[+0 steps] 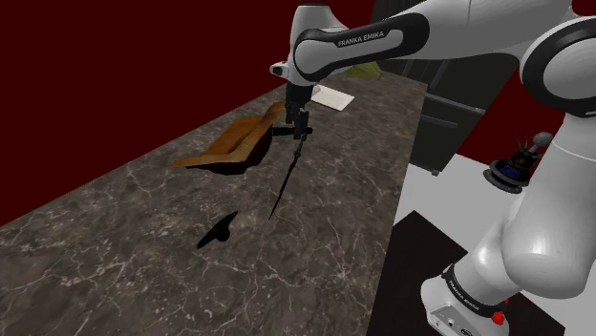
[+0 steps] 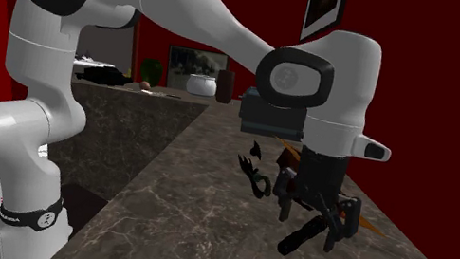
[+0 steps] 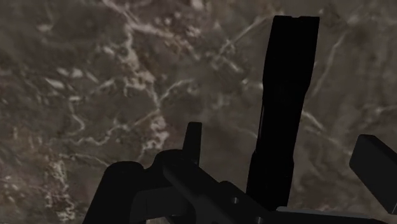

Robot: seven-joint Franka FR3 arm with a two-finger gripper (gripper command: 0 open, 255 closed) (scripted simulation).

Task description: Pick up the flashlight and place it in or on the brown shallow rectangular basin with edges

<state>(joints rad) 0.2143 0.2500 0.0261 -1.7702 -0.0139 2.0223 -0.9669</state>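
My black gripper [image 1: 302,132] hangs above the dark marble counter [image 1: 143,248], open around a black flashlight [image 1: 287,181] that still lies on the stone. In the second exterior view the gripper's open fingers stand on either side of the flashlight [image 2: 299,237]. In the wrist view the flashlight [image 3: 285,95] runs out between the fingers [image 3: 375,156], on bare marble. The brown shallow basin [image 1: 232,143] lies on the counter just beyond the gripper, toward the shoulder view's left, with one end tilted up.
A white sheet [image 1: 330,96] and a green item [image 1: 363,70] lie farther along the counter. The counter's edge [image 1: 396,200] drops to the floor on the shoulder view's right. A small black tangled thing [image 2: 255,172] sits behind the gripper. Dark red walls surround the area.
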